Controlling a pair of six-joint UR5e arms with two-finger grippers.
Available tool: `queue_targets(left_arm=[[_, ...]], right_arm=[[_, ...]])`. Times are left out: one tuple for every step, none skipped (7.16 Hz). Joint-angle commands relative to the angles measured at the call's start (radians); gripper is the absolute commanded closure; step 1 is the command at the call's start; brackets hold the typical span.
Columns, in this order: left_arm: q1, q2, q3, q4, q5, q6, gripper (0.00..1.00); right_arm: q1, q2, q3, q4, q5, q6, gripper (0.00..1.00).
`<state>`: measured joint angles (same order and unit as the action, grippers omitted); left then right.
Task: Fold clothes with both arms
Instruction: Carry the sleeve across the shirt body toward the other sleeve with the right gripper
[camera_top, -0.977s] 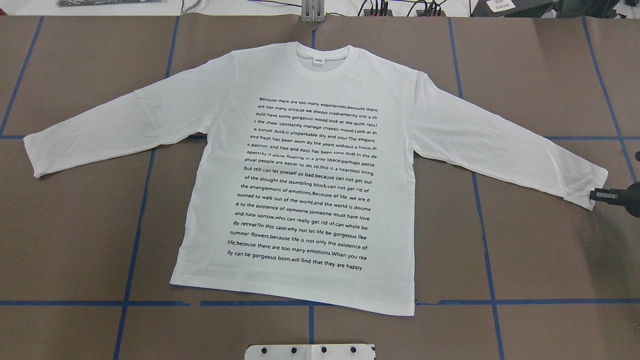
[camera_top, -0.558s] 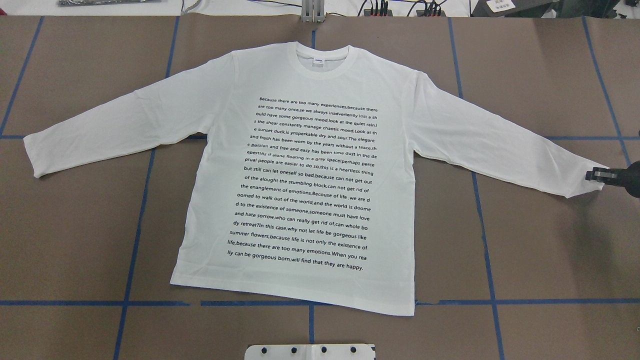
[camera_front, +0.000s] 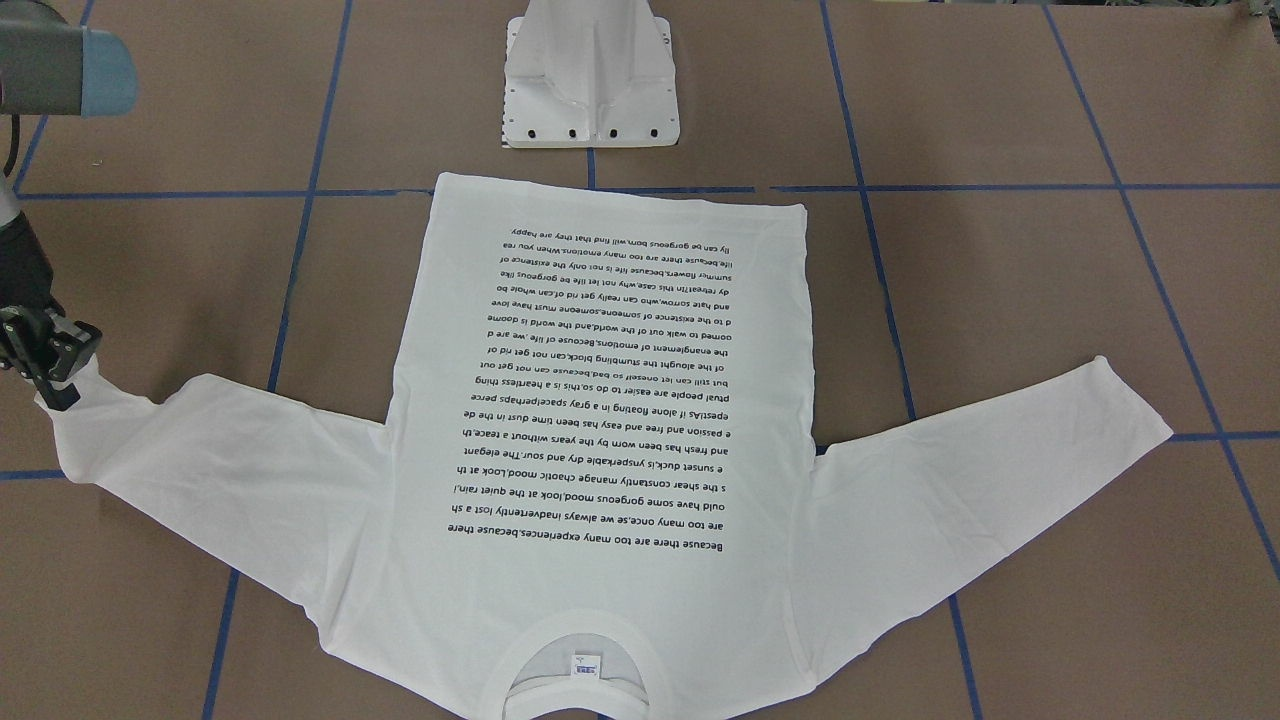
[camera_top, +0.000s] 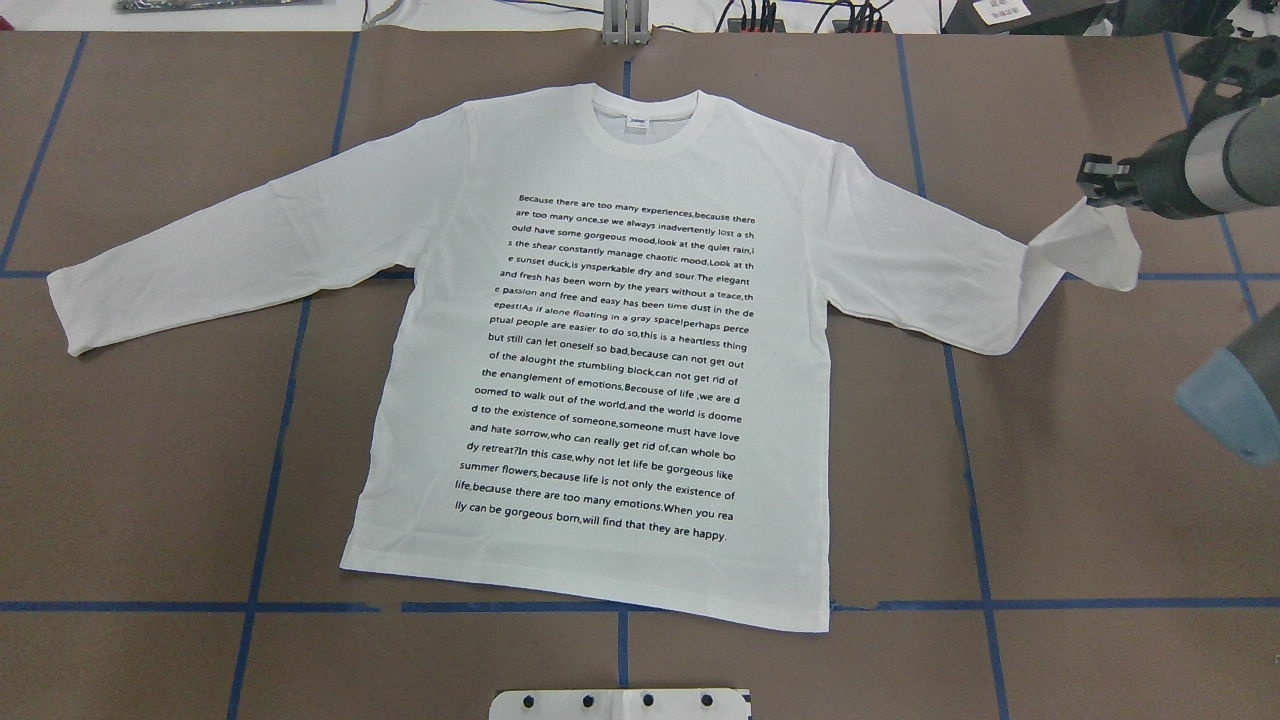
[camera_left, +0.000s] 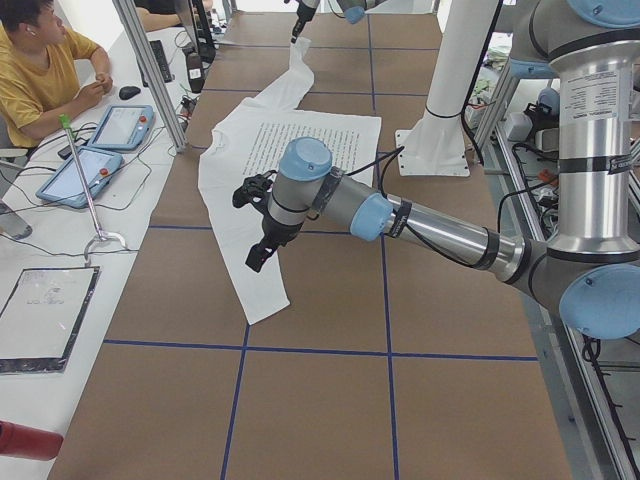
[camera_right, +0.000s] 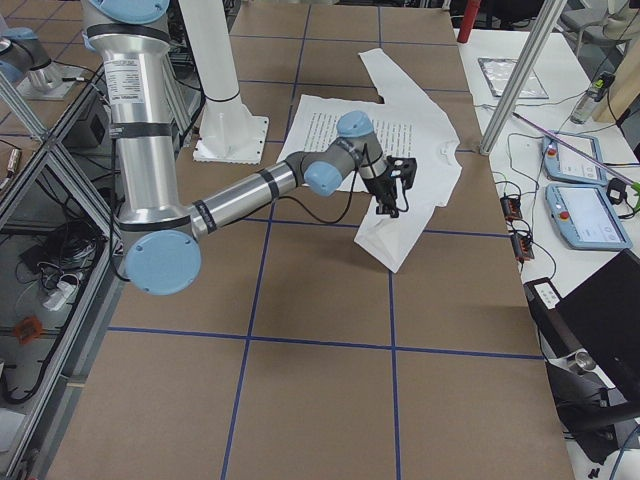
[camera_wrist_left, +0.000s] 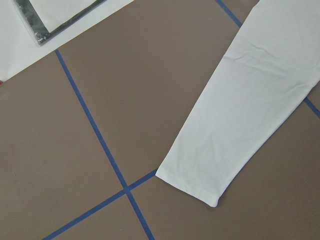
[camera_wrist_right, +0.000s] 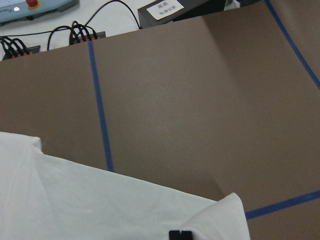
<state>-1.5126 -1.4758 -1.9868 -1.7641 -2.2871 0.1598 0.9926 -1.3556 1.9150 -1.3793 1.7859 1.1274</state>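
Jaws of right gripper (camera_top: 1092, 186) clamped on cuff (camera_top: 1115, 245), holding limp, light T-shirt (camera_top: 600, 350) sleeve aloft; left gripper (camera_left: 253, 264) jaws: open.

Print on the T-shirt (camera_top: 600, 350) opens "Because there are too many experiences".

Surface (camera_top: 1100, 480): brown and flat, crossed by blue tape lines (camera_top: 272, 480) in a grid.
T-shirt (camera_top: 610, 350): white, centre of the frame, spread flat, print up, collar toward the top edge; the sleeve end at the frame's right is raised off the surface.
Base plate (camera_top: 620, 703): white, bottom centre edge.
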Motion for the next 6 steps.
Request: queue_targets(left_arm=[[0.000, -0.003, 0.003, 0.000, 0.000, 0.000, 0.00], [0.000, -0.004, 0.005, 0.000, 0.000, 0.000, 0.00], [0.000, -0.009, 0.008, 0.000, 0.000, 0.000, 0.00], [0.000, -0.009, 0.008, 0.000, 0.000, -0.002, 0.00], [0.000, -0.011, 0.010, 0.000, 0.000, -0.002, 0.00], [0.000, -0.011, 0.011, 0.000, 0.000, -0.002, 0.00]], right_arm=[[-0.114, 0.316, -0.036, -0.245, -0.131, 0.102, 1.00], [-0.170, 0.401, -0.071, -0.242, -0.213, 0.123, 1.00], [-0.216, 0.496, -0.117, -0.238, -0.280, 0.126, 1.00], [-0.253, 0.595, -0.196, -0.222, -0.316, 0.126, 1.00], [-0.302, 0.681, -0.314, -0.152, -0.367, 0.174, 1.00], [-0.369, 0.779, -0.464, -0.097, -0.461, 0.224, 1.00]])
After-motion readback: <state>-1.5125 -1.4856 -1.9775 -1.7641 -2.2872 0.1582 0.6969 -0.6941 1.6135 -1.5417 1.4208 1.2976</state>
